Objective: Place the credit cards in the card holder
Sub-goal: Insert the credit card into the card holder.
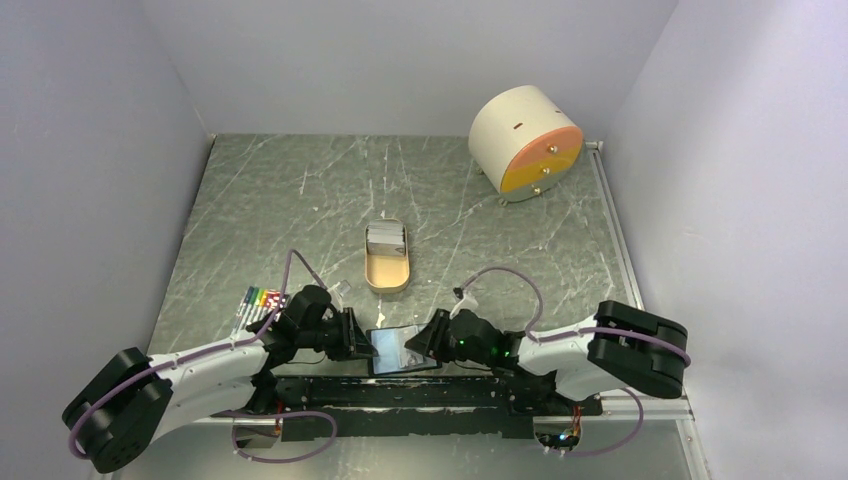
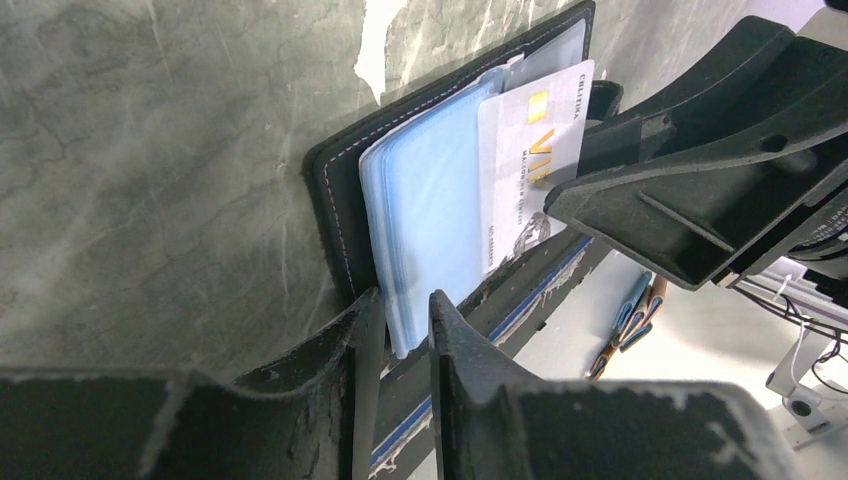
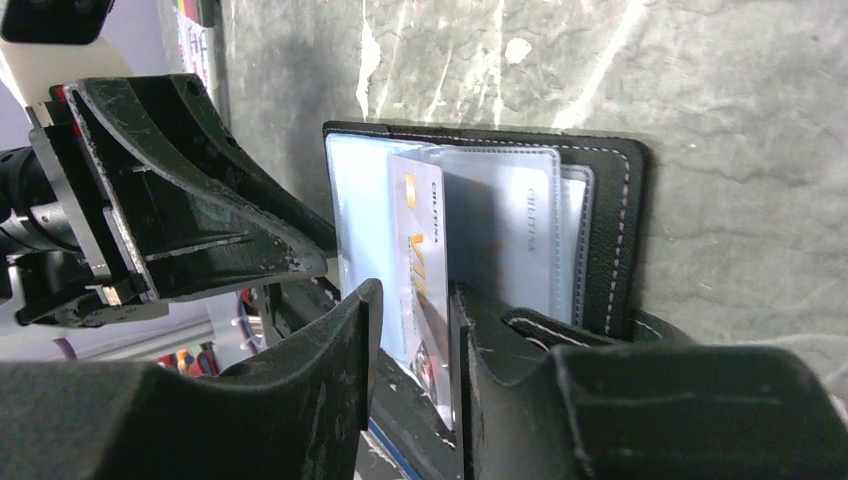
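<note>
Robot lab cell here: pale walls box in a marbled table, left arm and right arm bolted near edge.

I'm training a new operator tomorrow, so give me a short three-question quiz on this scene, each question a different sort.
1. True or false: the right claw grips a credit card.
2. Where do the spare cards lie? A) tan tray B) beige drum C) on the markers
3. Fill in: the left claw pinches the card holder's ____ sleeves.
Key: 1 false; 2 A; 3 blue.
</note>
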